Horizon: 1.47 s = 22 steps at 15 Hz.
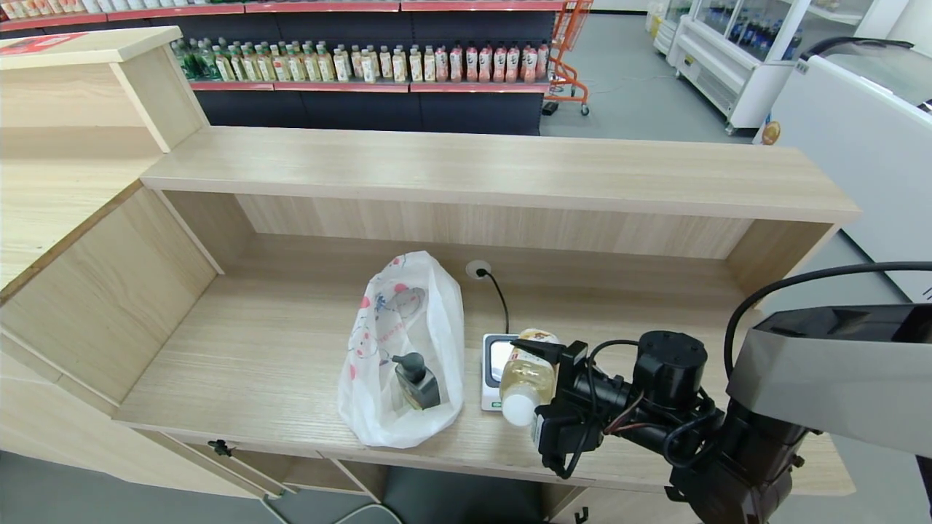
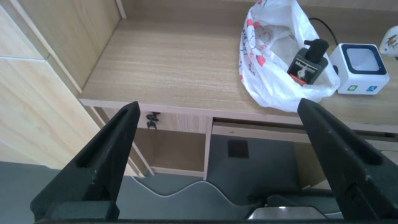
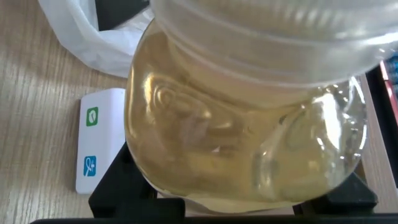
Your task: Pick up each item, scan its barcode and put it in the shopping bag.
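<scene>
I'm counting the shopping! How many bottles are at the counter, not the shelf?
2. A dark pump bottle inside the shopping bag; a yellow drink bottle in the right gripper over the scanner. The bag may hide more.

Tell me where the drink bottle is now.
In the head view, the bottle lies sideways in the right gripper over the scanner, right of the shopping bag.
</scene>
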Tool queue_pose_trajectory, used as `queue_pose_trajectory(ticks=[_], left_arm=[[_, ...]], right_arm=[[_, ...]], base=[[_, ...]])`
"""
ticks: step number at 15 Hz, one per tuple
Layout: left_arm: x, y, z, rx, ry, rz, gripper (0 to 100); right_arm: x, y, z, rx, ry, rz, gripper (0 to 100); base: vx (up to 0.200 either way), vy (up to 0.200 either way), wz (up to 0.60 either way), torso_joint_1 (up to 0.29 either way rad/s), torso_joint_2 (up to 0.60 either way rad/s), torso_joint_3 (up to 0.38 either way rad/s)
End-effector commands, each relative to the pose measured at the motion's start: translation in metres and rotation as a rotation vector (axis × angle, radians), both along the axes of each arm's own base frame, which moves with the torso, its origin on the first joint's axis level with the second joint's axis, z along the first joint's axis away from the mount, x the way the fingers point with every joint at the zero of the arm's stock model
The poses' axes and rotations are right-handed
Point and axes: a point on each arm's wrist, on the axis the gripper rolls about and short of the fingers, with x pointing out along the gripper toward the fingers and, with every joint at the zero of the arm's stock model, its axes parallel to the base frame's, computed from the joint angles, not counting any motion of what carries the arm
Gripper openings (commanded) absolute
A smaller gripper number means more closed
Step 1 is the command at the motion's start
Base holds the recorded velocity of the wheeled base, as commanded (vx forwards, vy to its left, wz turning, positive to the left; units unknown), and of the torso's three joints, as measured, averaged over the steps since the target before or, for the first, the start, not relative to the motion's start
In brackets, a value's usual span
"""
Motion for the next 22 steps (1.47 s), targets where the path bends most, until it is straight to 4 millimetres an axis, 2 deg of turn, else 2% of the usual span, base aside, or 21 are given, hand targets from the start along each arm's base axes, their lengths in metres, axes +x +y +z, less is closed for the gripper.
queue_pose_trajectory(ticks=[1, 13, 16, 22], left_arm=[[0.0000, 0.0000, 0.0000, 0.000, -0.001, -0.001, 100], [0.0001, 0.0000, 0.0001, 0.000, 0.001, -0.001, 100], [0.0000, 0.0000, 0.0000, 0.000, -0.001, -0.001, 100], [0.0000, 0.0000, 0.0000, 0.000, -0.001, 0.001, 100]], right_arm=[[0.0024, 0.0028, -0.0012, 0.001, -0.008, 0.004, 0], [0.0066, -0.0012, -0.0051, -0.011, -0.008, -0.045, 0], [0.0069, -0.0017, -0.0051, -0.008, -0.004, -0.045, 0], [0.0073, -0.0032, -0.0072, -0.003, 0.014, -0.046, 0]], base=[[0.000, 0.000, 0.00, 0.000, 0.00, 0.000], [0.000, 0.000, 0.00, 0.000, 0.00, 0.000], [0.200, 0.000, 0.00, -0.004, 0.00, 0.002], [0.000, 0.000, 0.00, 0.000, 0.00, 0.000]])
